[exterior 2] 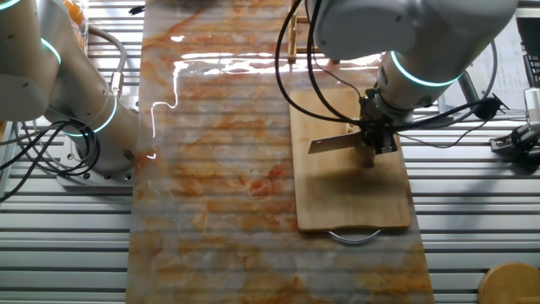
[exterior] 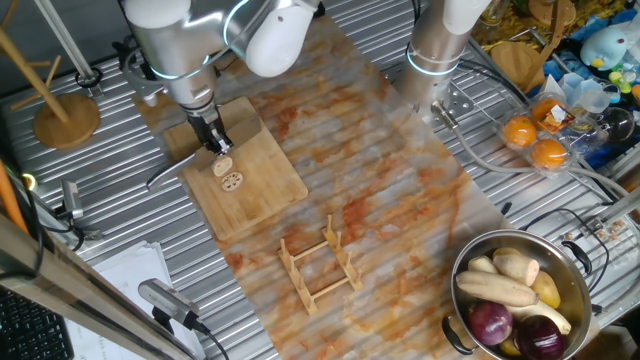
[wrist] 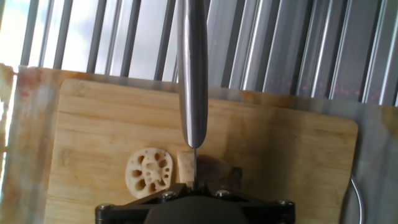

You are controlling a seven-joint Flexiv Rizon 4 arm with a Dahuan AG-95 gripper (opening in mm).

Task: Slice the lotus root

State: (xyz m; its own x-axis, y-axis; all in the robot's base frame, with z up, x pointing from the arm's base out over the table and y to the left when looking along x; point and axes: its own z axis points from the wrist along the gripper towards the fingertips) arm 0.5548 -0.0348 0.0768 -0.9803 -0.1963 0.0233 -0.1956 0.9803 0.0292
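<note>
On the cutting board (exterior: 250, 170) a lotus root (exterior: 232, 181) slice lies beside the tool (exterior: 217, 143).

The ribbed grey metal bench (exterior: 130, 250) carries a long translucent mat mottled orange and white (exterior: 400, 180), laid diagonally across it. On the mat lie a rectangular light-wood cutting board (exterior: 265, 185) and, near it, a small slatted wooden rack (exterior: 318, 266). Directly on the bare ribs stand a round-based wooden stand with a forked post (exterior: 62, 112), a steel pot of vegetables (exterior: 520, 300) at one corner, and a clear tray of oranges (exterior: 535, 140).
</note>
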